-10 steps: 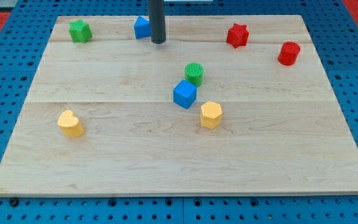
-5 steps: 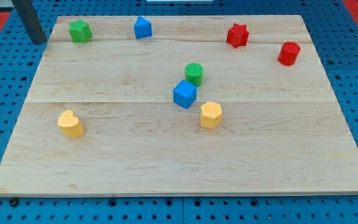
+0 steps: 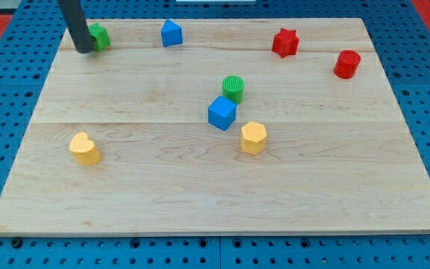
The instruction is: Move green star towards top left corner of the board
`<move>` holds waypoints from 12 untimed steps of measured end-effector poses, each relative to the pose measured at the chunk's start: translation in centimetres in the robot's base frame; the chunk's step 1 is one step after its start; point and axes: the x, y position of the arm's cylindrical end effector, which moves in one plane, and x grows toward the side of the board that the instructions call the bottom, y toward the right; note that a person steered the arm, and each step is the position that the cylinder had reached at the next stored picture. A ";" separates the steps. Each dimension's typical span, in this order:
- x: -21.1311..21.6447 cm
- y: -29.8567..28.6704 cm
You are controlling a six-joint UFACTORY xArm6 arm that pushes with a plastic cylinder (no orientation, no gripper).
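The green star (image 3: 100,36) sits near the top left corner of the wooden board (image 3: 125,202). My tip (image 3: 84,49) stands right at the star's left side, touching or nearly touching it, and the dark rod hides the star's left part.
A blue block with a pointed top (image 3: 171,33) is at the top, right of the star. A red star (image 3: 284,42) and a red cylinder (image 3: 346,64) are at the top right. A green cylinder (image 3: 233,88), a blue cube (image 3: 222,113) and a yellow hexagon block (image 3: 253,137) cluster mid-board. A yellow heart (image 3: 85,148) lies at the left.
My tip went from beside the blue block at the top to off the board's left edge, then back right against the green star's left side. No block has visibly shifted.
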 end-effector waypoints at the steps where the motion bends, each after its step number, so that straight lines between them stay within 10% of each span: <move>1: -3.2 3.5; 10: -4.0 0.7; 12: -3.5 9.4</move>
